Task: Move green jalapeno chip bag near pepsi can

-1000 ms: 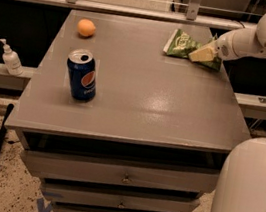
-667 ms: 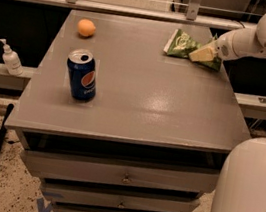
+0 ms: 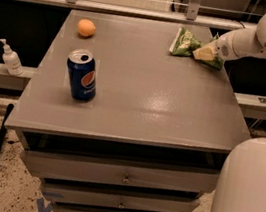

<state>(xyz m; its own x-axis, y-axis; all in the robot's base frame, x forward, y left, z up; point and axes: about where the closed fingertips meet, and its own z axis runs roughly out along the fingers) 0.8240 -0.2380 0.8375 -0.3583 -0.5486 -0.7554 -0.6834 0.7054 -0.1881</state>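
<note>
Green jalapeno chip bag [image 3: 184, 40] at the table's [image 3: 150, 95] far-right corner, right end tight between narrow fingers [image 3: 204, 53].

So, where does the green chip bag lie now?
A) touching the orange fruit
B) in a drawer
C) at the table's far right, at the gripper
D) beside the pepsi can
C: the green jalapeno chip bag lies at the far right of the table, the gripper at its right end, apart from the pepsi can at the front left.

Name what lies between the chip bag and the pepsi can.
Only bare tabletop, in the camera view; the end effector sits at the bag.
</note>
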